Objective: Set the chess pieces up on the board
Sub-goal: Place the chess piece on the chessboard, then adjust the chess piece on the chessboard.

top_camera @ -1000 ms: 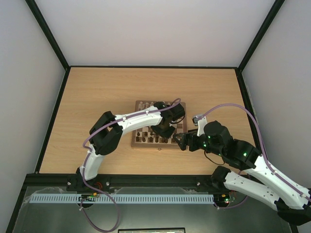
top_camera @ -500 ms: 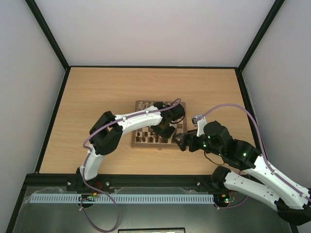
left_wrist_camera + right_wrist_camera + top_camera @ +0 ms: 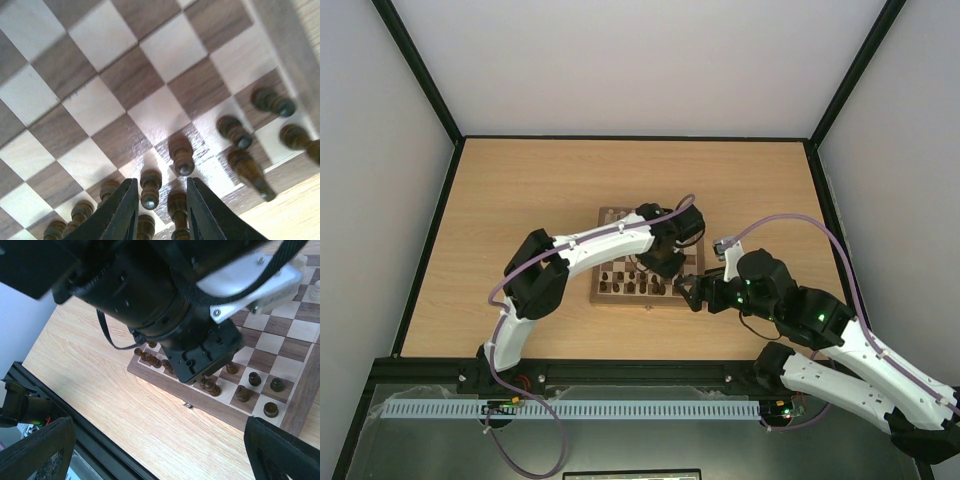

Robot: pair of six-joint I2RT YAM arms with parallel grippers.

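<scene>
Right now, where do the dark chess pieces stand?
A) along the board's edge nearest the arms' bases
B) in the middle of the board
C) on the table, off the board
A: the dark chess pieces line the near edge of the board, and its visible middle squares are bare.

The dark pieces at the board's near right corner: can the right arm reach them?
Probably yes: the right gripper hangs open beside that board corner, and the left arm sits further left, leaving these dark pieces exposed.
</scene>
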